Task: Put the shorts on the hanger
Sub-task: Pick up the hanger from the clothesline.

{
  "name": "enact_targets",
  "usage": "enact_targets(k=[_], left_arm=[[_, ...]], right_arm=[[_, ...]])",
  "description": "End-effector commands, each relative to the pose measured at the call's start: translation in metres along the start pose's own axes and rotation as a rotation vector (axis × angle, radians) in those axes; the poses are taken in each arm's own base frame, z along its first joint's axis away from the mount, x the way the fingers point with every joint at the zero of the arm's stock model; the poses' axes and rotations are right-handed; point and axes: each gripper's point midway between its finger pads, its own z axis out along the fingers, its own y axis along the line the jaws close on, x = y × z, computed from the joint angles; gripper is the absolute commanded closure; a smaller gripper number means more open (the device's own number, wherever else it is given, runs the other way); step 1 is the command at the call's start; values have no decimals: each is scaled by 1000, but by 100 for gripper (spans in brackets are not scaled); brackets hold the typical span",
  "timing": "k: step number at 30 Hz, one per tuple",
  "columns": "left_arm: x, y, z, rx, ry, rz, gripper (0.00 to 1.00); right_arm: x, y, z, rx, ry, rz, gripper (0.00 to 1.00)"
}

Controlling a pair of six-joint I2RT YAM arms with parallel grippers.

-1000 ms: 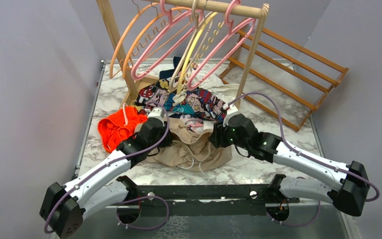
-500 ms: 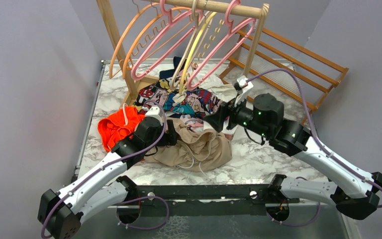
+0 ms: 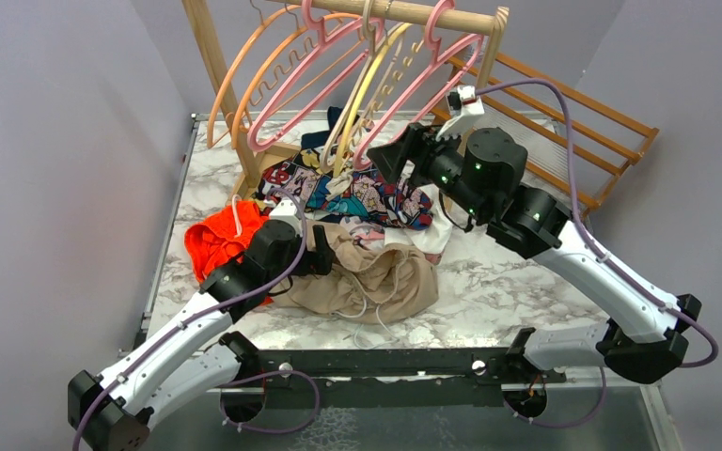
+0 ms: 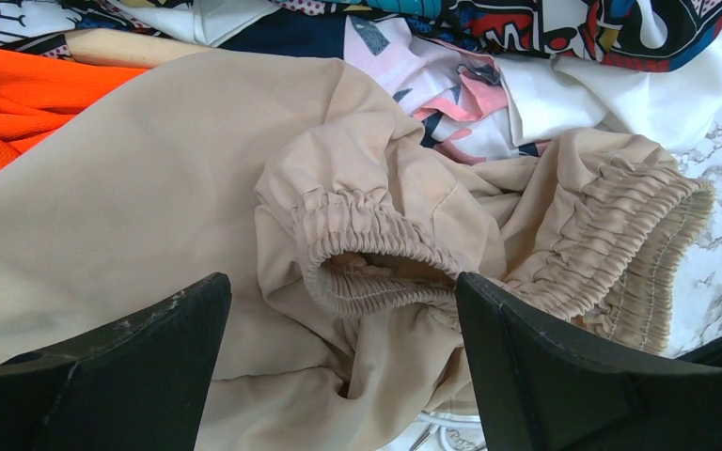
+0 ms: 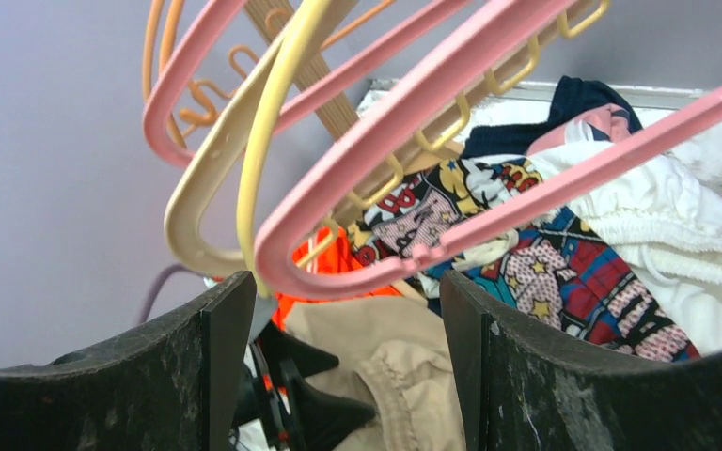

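The beige shorts [image 3: 376,277] lie crumpled on the marble table, gathered waistband up [image 4: 367,244]. My left gripper [image 3: 324,252] sits low at their left edge. It is open [image 4: 343,376], its fingers apart on either side of a waistband fold and holding nothing. My right gripper [image 3: 390,155] is raised and open beside the lower end of the right pink hanger [image 3: 414,94], which hangs from the wooden rail. In the right wrist view that hanger's curved end [image 5: 320,272] shows just above the gap of the gripper [image 5: 348,376], apart from both fingers.
A second pink hanger [image 3: 282,103], orange hangers [image 3: 244,75] and a yellow hanger [image 3: 367,94] crowd the same rail [image 3: 432,14]. A bright orange garment [image 3: 221,240], comic-print cloth [image 3: 367,197] and white cloth [image 3: 432,235] surround the shorts. A slatted wooden rack [image 3: 555,132] leans at back right.
Both grippers have opened wider. The right arm rose from the shorts' right side up and back to the pink hanger's end. The left gripper stayed at the shorts.
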Motion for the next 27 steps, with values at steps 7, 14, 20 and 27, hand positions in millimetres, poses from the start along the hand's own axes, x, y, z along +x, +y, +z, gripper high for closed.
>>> enact_targets(k=[7,14,20,27], left_arm=[[-6,1,-7,9,-33,33,8],[-7,2,-8,11,-47,32,8],[-8,2,-8,14,-50,32,8],[-7,2,-8,17,-51,31,8]], right_arm=[[-53,23,20,-18,-160,163,25],[-54,14,35,-9,-138,241,27],[-51,6,43,-6,-117,283,31],[-45,-2,51,-7,-108,312,39]])
